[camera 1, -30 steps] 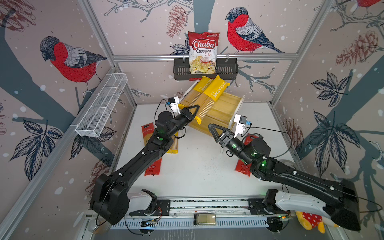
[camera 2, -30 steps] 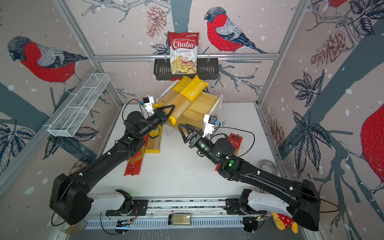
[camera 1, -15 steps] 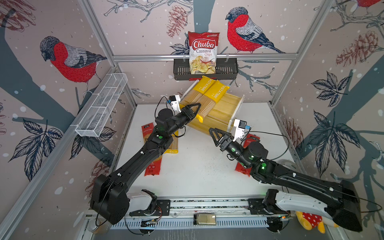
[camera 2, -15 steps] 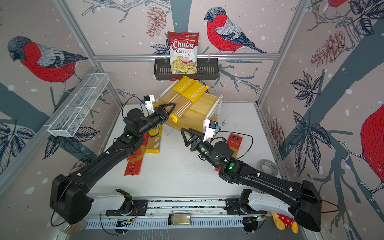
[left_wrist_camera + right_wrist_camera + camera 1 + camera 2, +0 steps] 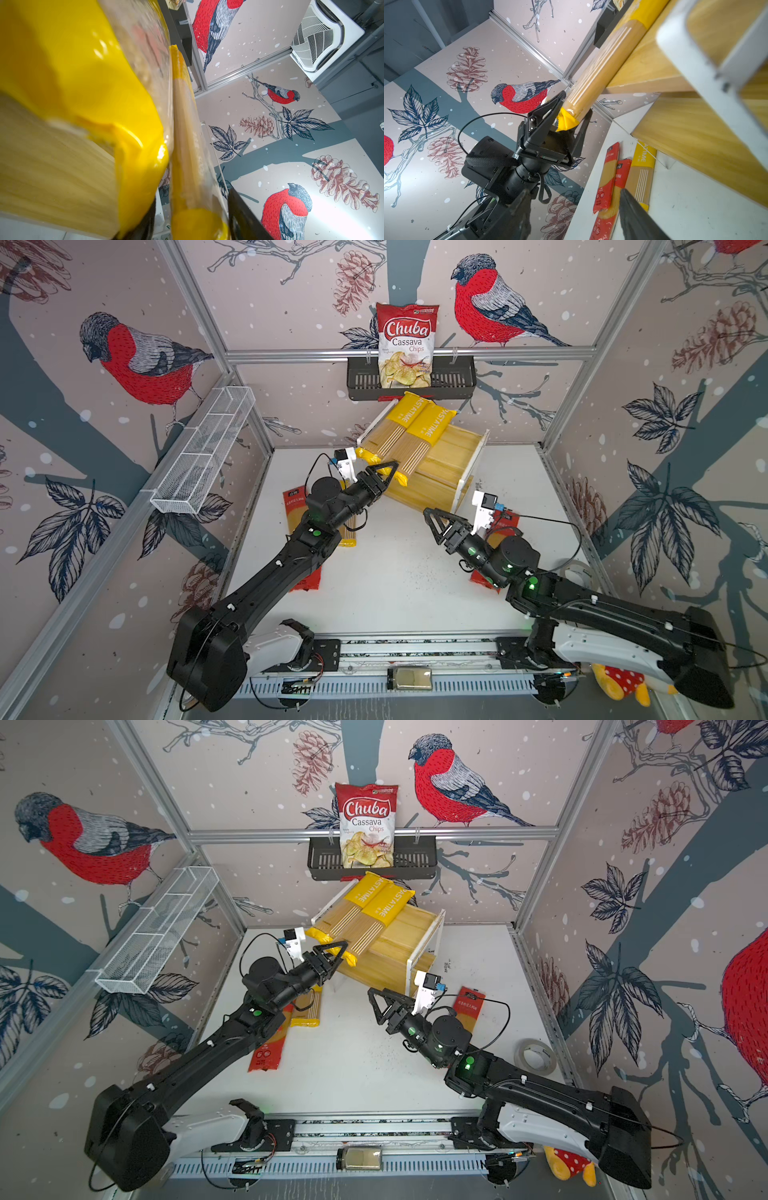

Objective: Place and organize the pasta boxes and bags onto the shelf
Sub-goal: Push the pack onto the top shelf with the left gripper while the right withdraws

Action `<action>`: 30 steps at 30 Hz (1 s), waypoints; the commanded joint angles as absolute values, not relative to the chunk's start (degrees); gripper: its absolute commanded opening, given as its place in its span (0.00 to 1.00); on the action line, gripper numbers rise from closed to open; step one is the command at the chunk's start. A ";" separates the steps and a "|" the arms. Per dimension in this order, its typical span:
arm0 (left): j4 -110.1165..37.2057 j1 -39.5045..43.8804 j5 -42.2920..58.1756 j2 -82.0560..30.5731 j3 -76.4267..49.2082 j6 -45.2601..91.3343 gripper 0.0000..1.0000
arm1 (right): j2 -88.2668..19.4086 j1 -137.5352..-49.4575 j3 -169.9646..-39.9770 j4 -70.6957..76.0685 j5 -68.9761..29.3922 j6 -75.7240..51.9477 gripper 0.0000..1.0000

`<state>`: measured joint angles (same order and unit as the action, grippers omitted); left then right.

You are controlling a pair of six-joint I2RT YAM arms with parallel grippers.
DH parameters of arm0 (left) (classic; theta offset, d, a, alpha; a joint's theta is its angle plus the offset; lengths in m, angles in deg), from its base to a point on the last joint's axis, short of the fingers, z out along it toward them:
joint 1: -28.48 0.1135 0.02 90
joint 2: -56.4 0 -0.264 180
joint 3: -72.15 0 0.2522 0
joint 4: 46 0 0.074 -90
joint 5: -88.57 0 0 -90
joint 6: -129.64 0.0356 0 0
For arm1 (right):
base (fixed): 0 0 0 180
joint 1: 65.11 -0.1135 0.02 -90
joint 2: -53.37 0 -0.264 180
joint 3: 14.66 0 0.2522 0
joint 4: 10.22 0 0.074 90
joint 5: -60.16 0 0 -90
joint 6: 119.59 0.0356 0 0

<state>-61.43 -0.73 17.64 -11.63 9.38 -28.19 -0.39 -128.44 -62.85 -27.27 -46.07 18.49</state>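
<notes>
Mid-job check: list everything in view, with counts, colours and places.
yellow PASTATIME bags: three, yellow; two side by side on the shelf top tier, one flat on the table, left side.
red packs: three, red with clear middles; two beside that table bag, one on the table's right.
shelf: one, light wood with white frames; back of the table.
chips bag: one, red-and-white; standing in the basket.
basket: one, black; back wall.
wire mesh tray: one, white; left wall.
tape roll: one, pale; table's right edge.
left gripper: one, black; open around a shelved bag's near end.
right gripper: one, black; open, empty, above the table.
</notes>
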 commanded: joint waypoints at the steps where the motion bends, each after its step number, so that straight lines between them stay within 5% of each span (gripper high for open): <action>1: -64.58 -1.72 17.46 -12.98 8.58 -29.29 0.37 | -0.15 -128.64 -62.17 -27.90 -47.73 19.19 0.67; 9: -64.19 -1.86 15.37 -14.30 6.89 -29.27 0.15 | 0.20 -128.64 -62.18 -26.84 -48.65 18.32 0.67; 22: -62.97 -1.38 12.45 -14.88 5.07 -29.39 0.11 | 0.71 -128.59 -61.43 -26.26 -49.44 17.61 0.67; 24: -62.55 -1.45 12.72 -14.81 4.87 -29.35 0.21 | 0.80 -128.64 -61.38 -26.13 -49.44 17.60 0.67; 27: -60.50 -1.41 12.92 -13.55 5.12 -27.90 0.53 | 0.90 -128.63 -61.15 -25.91 -49.61 17.44 0.67; 30: -56.52 -1.43 13.12 -10.67 6.41 -25.18 0.67 | 0.62 -128.58 -60.86 -26.06 -49.88 17.23 0.67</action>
<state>-58.45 -1.39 13.44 -12.76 5.71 -28.85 0.64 -128.53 -61.06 -25.59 -48.89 18.29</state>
